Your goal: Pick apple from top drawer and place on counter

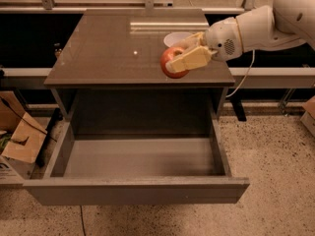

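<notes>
Camera view: the gripper, clamped on the apple, holds it over the counter's front-right area, just before a white bowl

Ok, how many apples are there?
1. The apple is held in the pincer, over the counter's front right, just before the bowl. None shows in the open drawer.

End effector with apple above counter

It looks like a lab test bay to me: speckled terrazzo floor, torn brown cardboard boxes, loose white cable. My cream two-finger gripper clasps the small red apple above the glossy grey-brown counter.
</notes>
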You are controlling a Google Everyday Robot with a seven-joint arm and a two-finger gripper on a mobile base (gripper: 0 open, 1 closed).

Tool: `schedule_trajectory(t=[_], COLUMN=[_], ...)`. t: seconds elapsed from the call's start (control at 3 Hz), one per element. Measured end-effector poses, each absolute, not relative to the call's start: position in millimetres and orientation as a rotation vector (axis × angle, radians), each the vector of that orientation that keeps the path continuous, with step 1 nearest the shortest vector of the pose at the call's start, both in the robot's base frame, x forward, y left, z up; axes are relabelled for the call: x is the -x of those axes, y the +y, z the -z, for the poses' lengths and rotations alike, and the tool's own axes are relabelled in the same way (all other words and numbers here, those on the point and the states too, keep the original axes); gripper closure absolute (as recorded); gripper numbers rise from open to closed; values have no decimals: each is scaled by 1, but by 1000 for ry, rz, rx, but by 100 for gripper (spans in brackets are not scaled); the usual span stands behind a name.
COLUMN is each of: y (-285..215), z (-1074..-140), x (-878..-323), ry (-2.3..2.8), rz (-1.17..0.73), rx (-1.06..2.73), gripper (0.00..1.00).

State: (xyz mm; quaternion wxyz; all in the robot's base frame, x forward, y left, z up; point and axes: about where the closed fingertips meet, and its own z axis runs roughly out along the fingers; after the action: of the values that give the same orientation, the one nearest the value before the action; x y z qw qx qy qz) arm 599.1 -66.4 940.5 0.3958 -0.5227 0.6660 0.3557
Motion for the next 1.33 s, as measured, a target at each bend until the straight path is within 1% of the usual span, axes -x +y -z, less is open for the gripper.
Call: schedule_trajectory(t=[0.33, 0.67, 1.0, 1.33], y=[-50, -23, -3, 2], z=[-941, -923, -896, -891], x=[-605, -614, -632, -639], ry=[1770, 1867, 1974, 2000], rz=[-897, -891, -843, -840], rx=[1181, 1031, 905, 853], gripper=[100, 100, 100, 100])
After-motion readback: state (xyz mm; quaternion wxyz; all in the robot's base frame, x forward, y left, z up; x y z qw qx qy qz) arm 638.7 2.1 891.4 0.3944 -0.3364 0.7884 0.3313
